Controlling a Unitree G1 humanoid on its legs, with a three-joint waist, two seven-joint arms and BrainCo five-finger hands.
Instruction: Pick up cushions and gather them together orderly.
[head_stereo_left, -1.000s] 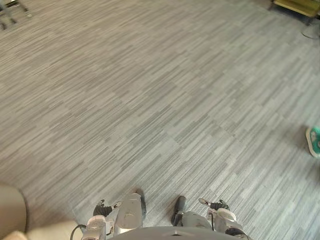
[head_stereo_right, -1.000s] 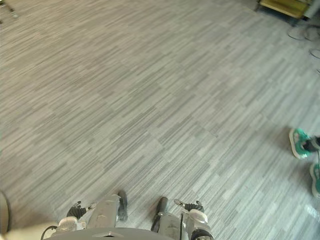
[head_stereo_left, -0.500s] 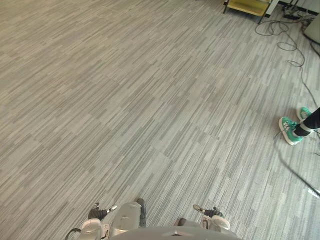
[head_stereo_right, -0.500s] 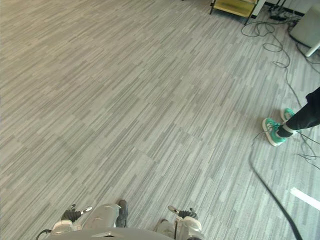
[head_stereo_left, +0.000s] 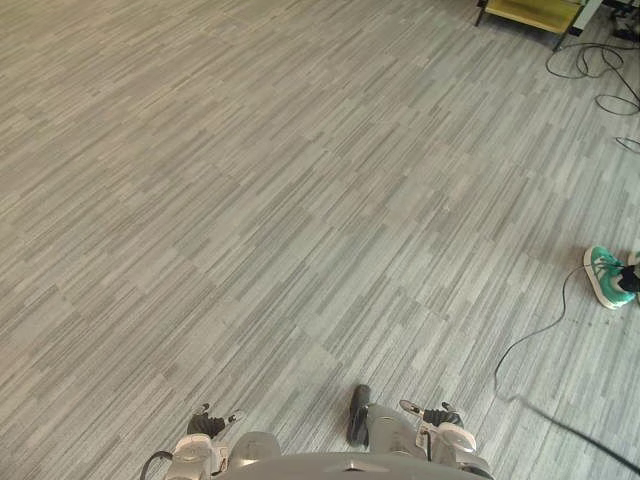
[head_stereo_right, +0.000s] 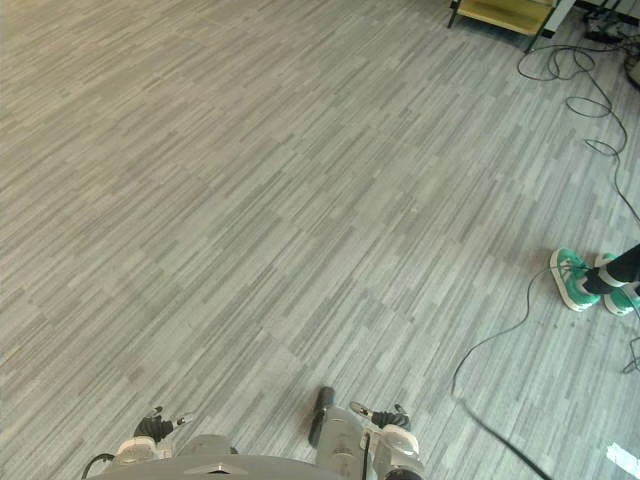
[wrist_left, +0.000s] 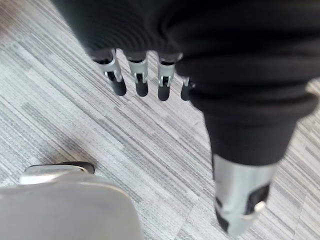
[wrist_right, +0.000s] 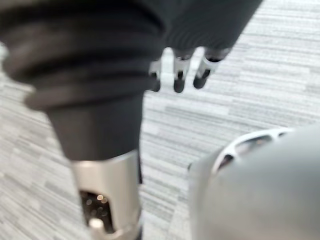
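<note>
Probable search step: left robot hand (wrist_left: 141, 75) and right robot hand (wrist_right: 176, 70) hang empty, fingers straight, above grey striped carpet floor (head_stereo_left: 300, 200); next, locate cushions.

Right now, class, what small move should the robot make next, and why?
Probably turn to search for a cushion: left hand and right hand hang open, holding nothing, over carpet, and a person's shoe stands to the right, so turning left seems safer.

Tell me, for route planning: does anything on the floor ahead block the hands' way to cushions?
Nothing visible straight ahead; the left hand and right hand hang open. Cables and a person's shoes lie off right.
</note>
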